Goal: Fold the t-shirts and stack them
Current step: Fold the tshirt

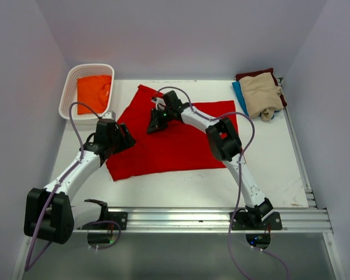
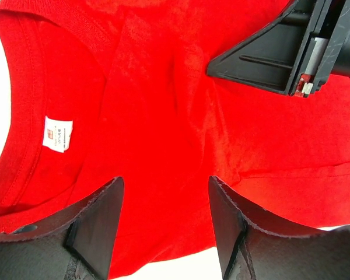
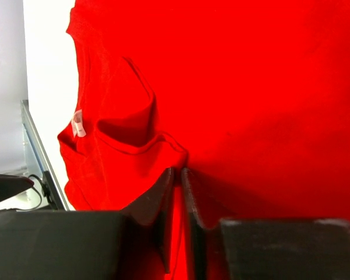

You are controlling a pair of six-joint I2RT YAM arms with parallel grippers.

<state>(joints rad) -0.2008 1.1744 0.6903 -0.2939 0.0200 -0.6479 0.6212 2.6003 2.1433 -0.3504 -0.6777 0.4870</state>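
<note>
A large red t-shirt (image 1: 163,153) lies spread on the middle of the table. Its collar and white tag (image 2: 58,133) show in the left wrist view. My right gripper (image 1: 154,126) is shut on a raised fold of the red shirt (image 3: 268,87) near the collar, pinching cloth between its pads (image 3: 178,175). My left gripper (image 1: 128,137) is open and empty, hovering over the shirt's left edge (image 2: 166,227), close to the right gripper (image 2: 280,55). An orange shirt (image 1: 94,93) lies in the basket. A beige shirt (image 1: 261,95) lies on a maroon one (image 1: 255,74) and a blue one (image 1: 238,91) at the back right.
The white slotted basket (image 1: 70,87) stands at the back left corner. Grey walls close in the table on three sides. A metal rail (image 1: 192,217) runs along the near edge, with a second rail along the right edge (image 1: 300,163).
</note>
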